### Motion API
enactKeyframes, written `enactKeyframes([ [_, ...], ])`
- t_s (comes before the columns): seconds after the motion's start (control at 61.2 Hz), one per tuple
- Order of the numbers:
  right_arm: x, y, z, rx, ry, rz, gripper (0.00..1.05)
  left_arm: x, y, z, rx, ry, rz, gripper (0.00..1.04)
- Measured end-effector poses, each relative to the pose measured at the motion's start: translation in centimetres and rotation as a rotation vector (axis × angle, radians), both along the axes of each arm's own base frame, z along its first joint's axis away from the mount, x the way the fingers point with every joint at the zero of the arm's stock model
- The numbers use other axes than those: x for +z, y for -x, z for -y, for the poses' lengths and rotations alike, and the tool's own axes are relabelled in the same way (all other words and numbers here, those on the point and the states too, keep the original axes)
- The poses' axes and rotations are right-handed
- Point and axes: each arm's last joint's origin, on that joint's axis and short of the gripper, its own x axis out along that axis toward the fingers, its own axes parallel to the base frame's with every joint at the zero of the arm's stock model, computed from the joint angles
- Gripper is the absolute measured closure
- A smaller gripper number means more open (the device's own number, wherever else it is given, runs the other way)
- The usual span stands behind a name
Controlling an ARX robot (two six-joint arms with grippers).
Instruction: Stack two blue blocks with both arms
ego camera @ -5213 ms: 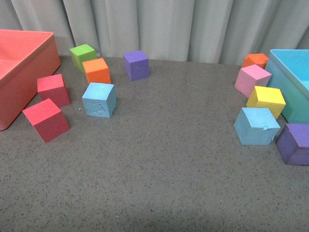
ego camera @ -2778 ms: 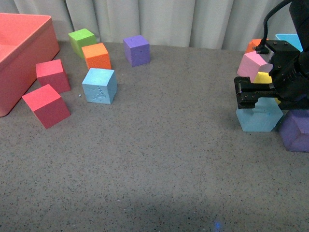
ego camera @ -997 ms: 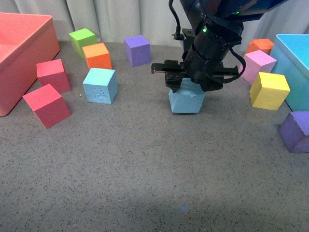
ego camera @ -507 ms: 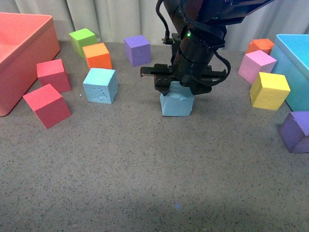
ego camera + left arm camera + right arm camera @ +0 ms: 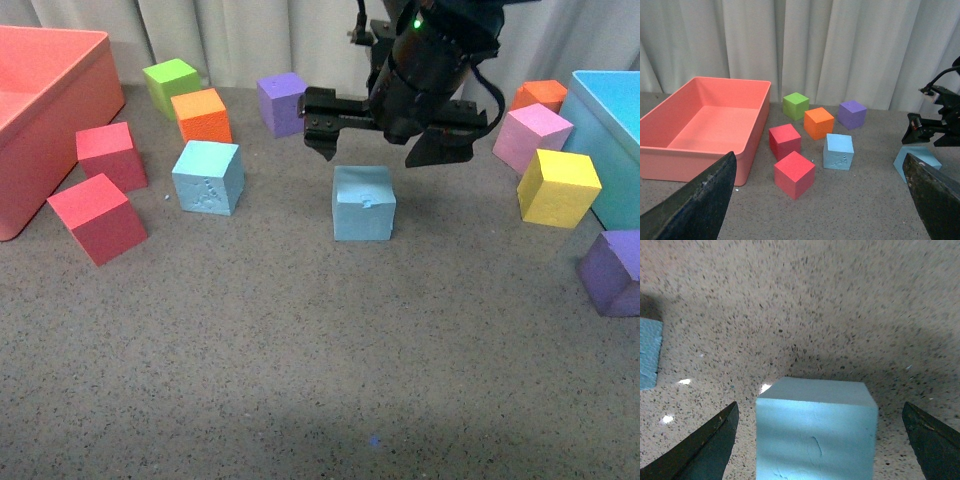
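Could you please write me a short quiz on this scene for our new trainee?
1. True or false: the right gripper is shut on the nicked blue block.
2. Which of these stands nearest the embossed blue block? A) orange cube B) yellow cube C) pink cube
3. How many red cubes lie near the coral bin?
Key: 1 false, it hangs open above the block; 2 A; 3 two.
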Motion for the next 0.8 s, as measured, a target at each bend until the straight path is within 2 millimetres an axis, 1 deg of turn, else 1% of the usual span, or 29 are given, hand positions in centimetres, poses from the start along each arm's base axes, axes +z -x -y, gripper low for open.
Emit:
enactKeyframes([
  [0.065,1.2,0.4,0.5,-0.002,0.030,0.031,0.10,0.0,0.0,0.0,0.000,0.000,0.000,0.07],
  [0.098,2.0,0.8,0.8,-0.005,0.076,0.076,0.10,0.0,0.0,0.0,0.000,0.000,0.000,0.07],
  [0.114,2.4,1.0,1.0,-0.008,0.098,0.116,0.10,0.0,0.0,0.0,0.000,0.000,0.000,0.07],
  [0.147,2.5,1.1,1.2,-0.017,0.129,0.200,0.12,0.0,0.0,0.0,0.000,0.000,0.000,0.07],
  [0.163,2.5,1.2,1.5,-0.039,0.152,0.283,0.15,0.0,0.0,0.0,-0.001,0.000,0.000,0.07],
  [0.212,2.2,1.8,2.3,-0.071,0.205,0.434,0.22,0.0,0.0,0.0,0.000,0.000,0.000,0.07],
  [0.229,1.9,2.3,2.8,-0.086,0.214,0.494,0.26,0.0,0.0,0.0,-0.002,0.000,0.000,0.07],
  [0.278,1.4,3.6,4.0,-0.102,0.200,0.601,0.33,0.0,0.0,0.0,-0.002,0.000,0.000,0.07],
  [0.294,1.1,4.7,5.0,-0.115,0.182,0.678,0.38,0.0,0.0,0.0,0.000,0.000,0.000,0.07],
  [0.343,1.2,6.2,6.4,-0.141,0.147,0.792,0.45,0.0,0.0,0.0,0.000,0.000,0.000,0.07],
  [0.376,1.8,7.7,7.8,-0.166,0.111,0.908,0.52,0.0,0.0,0.0,0.001,0.000,0.000,0.07],
  [0.441,3.4,9.8,9.5,-0.195,0.080,1.019,0.63,0.0,0.0,0.0,0.000,0.000,0.000,0.07],
  [0.458,3.7,10.2,9.8,-0.198,0.078,1.032,0.65,0.0,0.0,0.0,0.000,0.000,0.000,0.07],
  [0.507,4.8,11.9,11.3,-0.216,0.072,1.078,0.75,0.0,0.0,0.0,0.000,0.000,0.000,0.07],
  [0.539,5.0,12.8,11.9,-0.219,0.074,1.081,0.81,0.0,0.0,0.0,0.000,0.000,0.000,0.07],
  [0.556,5.1,13.1,12.1,-0.217,0.076,1.077,0.82,0.0,0.0,0.0,0.000,0.000,0.000,0.07],
  [0.588,5.0,14.2,12.7,-0.209,0.084,1.055,0.90,0.0,0.0,0.0,0.000,0.000,0.000,0.07],
  [0.67,4.9,16.3,13.7,-0.195,0.086,1.039,1.04,0.0,0.0,0.0,0.000,0.000,0.000,0.07],
  [0.801,5.0,19.1,15.0,-0.188,0.086,1.038,1.04,0.0,0.0,0.0,0.000,0.000,0.000,0.07],
])
